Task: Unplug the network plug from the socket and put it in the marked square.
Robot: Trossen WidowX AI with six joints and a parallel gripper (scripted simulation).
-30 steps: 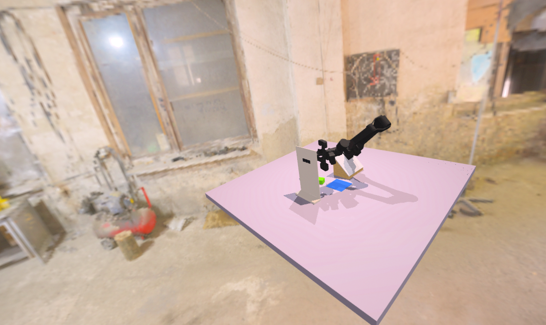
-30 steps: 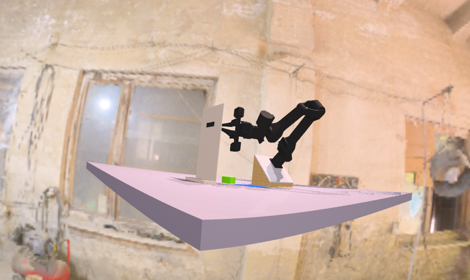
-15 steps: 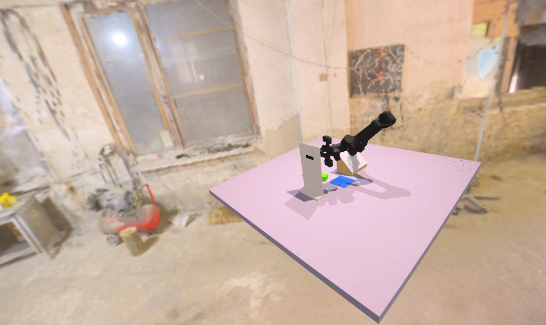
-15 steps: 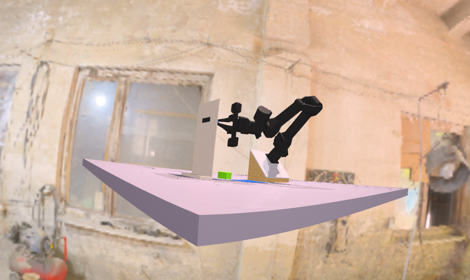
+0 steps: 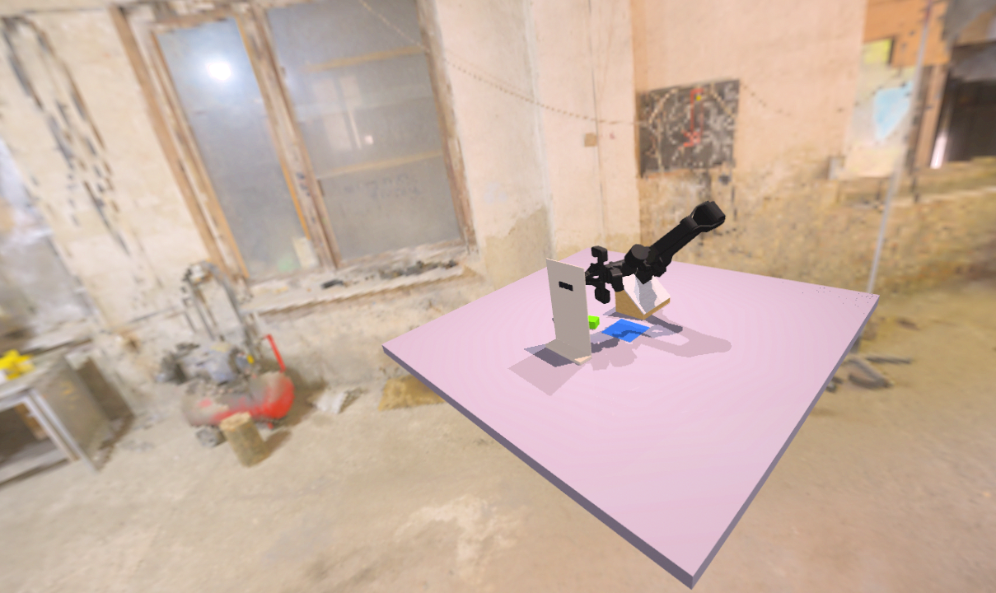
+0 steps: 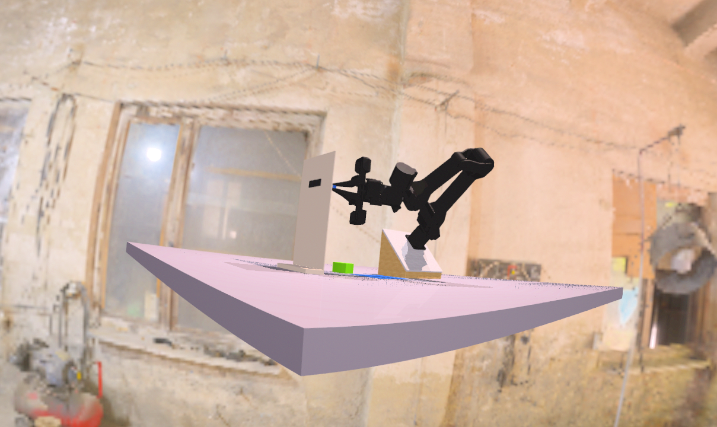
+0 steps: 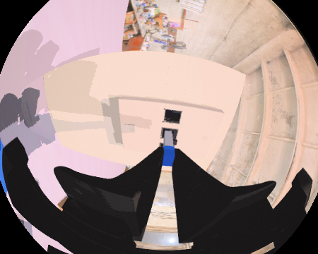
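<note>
My gripper point(image 5: 589, 279) point(image 6: 340, 187) point(image 7: 167, 152) is shut on the blue network plug point(image 6: 334, 187) point(image 7: 169, 157). It holds the plug level in the air, a short way in front of the upright panel point(image 5: 568, 317) point(image 6: 312, 223) point(image 7: 131, 80). The plug's grey front end point(image 7: 169, 138) points at the dark socket point(image 5: 566, 284) point(image 6: 314, 183) point(image 7: 172, 117) and stands clear of it. The socket opening shows empty. The blue marked square point(image 5: 624, 331) point(image 6: 387, 277) lies on the table below and a little behind the gripper.
A small green block point(image 5: 593, 321) point(image 6: 343, 267) lies on the pink table point(image 5: 633, 457) point(image 6: 323, 313) between the panel's foot and the blue square. The arm stands on a tan wedge base point(image 5: 633, 305) point(image 6: 389, 254) behind the square.
</note>
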